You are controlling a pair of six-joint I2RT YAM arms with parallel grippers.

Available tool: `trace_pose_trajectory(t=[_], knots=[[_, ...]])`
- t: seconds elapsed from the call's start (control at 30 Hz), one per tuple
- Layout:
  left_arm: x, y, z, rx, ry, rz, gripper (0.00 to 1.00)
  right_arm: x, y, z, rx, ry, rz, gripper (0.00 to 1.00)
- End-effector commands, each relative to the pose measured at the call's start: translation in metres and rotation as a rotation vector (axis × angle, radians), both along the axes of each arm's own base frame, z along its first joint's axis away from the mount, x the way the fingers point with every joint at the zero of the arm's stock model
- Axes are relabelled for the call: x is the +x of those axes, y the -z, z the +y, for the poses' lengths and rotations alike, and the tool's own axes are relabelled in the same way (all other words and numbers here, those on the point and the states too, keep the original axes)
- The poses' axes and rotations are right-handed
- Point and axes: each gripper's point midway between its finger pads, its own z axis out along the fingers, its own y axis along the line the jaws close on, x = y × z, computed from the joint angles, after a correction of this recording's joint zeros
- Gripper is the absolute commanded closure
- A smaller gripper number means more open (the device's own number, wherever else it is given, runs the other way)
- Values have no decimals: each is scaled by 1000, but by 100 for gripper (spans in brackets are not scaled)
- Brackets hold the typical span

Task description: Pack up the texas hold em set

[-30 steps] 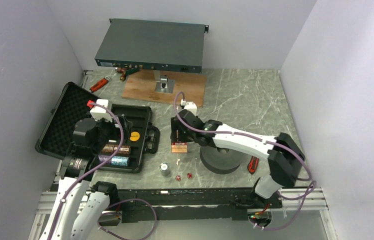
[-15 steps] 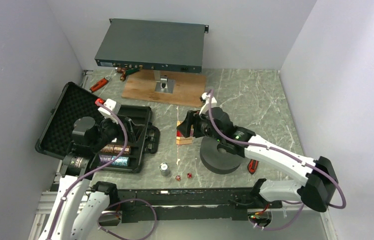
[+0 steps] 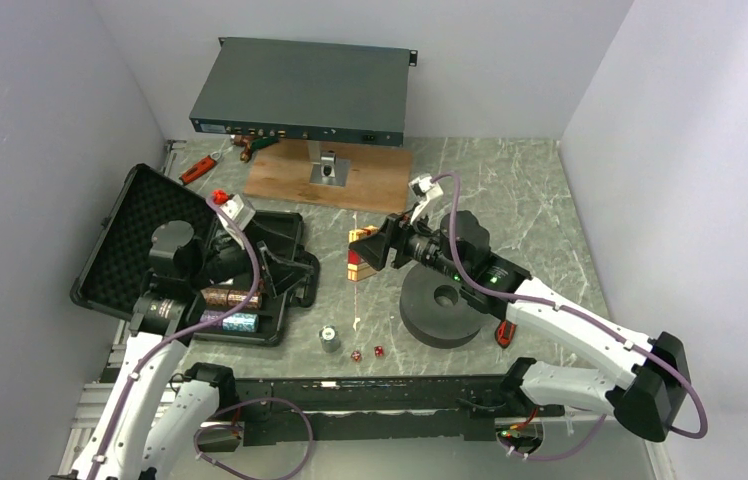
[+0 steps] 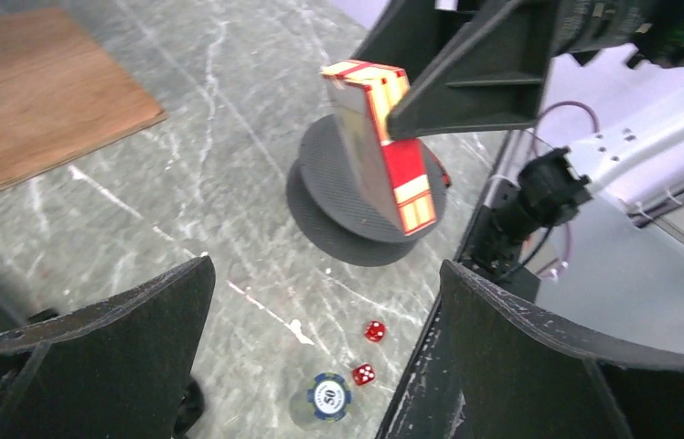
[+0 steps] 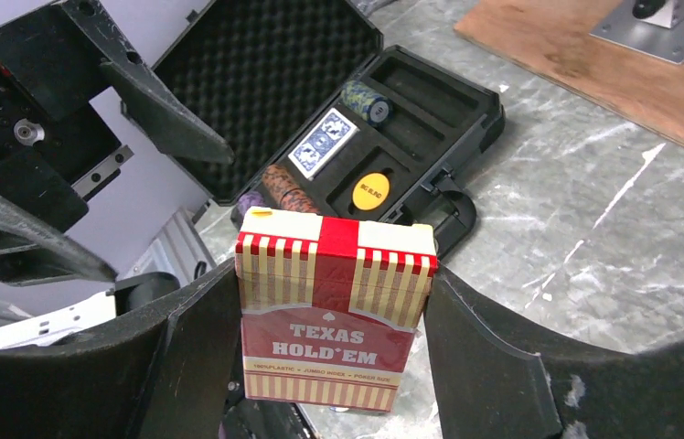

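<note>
The black briefcase (image 3: pixel 285 222) is lying open at nine o'clock on the desk (image 3: pixel 510 200), its foam-lined lid (image 3: pixel 135 240) leaning back toward ten. Sitting in its tray are chip stacks (image 3: pixel 228 298), a blue card deck (image 5: pixel 323 142) and the yellow disc (image 5: pixel 370 192). The red card deck box (image 5: pixel 327 338) is hanging clear of the desk near its centre, with the right gripper (image 5: pixel 331 274) pinching it. A lone chip stack (image 3: pixel 330 339) is standing at six o'clock, with two red dice (image 3: pixel 356 355) lying just at its three o'clock

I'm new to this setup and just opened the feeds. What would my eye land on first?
The red card deck box, gripped off the table by the right end effector, just left of the dark foam ring. Next, the open black briefcase at left, with the left end effector open wide at its right edge. A chip stack and two red dice lie loose near the front edge.
</note>
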Motion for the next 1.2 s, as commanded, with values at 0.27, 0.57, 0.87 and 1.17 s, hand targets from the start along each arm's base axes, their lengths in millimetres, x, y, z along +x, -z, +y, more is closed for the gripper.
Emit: trace_pose_trajectory(t=[0.27, 0.57, 0.87, 1.17], knots=[[-48, -62, -18, -161, 242, -119, 0, -15, -99, 14, 238, -140, -230, 100], [-67, -71, -25, -182, 385, -155, 0, -48, -136, 25, 390, -333, -300, 100], [-54, -73, -30, -224, 348, -118, 0, -64, -150, 32, 460, -442, -318, 100], [-44, -69, -31, -222, 310, -75, 0, -81, -155, 35, 487, -519, -341, 100]])
